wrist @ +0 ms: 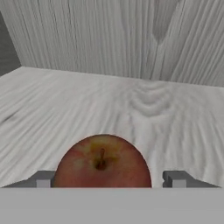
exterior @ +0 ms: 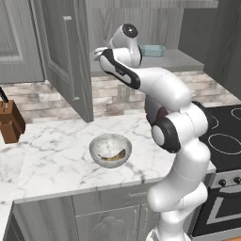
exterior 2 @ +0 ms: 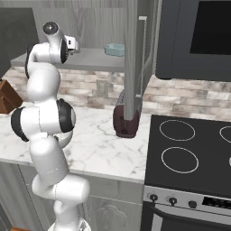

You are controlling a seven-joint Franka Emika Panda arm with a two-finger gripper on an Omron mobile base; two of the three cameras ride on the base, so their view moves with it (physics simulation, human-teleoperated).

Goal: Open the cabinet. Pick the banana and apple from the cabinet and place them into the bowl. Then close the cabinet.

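- I am reaching my arm [exterior: 160, 87] up into the cabinet [exterior: 66, 56], whose doors are standing open; the left door is swinging out over the counter [exterior: 52, 155], and the right door [exterior 2: 135, 58] is showing edge-on in the right base view.
- In the hand view, my gripper [wrist: 108, 179] is sitting with its jaws spread wide, one fingertip [wrist: 43, 179] on each side of the apple [wrist: 103, 162]; a small gap is showing only between the right tip and the fruit, so I am not gripping it.
- The apple is resting stem-up on the grey wood-grain shelf [wrist: 131, 109], well forward of the cabinet's back wall.
- The banana [exterior: 114, 156] is lying inside the bowl [exterior: 110, 149], which is standing on the marble counter below the cabinet, near its front edge.
- A light-blue dish [exterior: 152, 50] is sitting on the same shelf, to the right of my hand.
- A toaster [exterior 2: 127, 118] is standing on the counter under the right door, beside the stove [exterior 2: 189, 149].
- A knife block [exterior: 10, 121] is standing at the counter's left.
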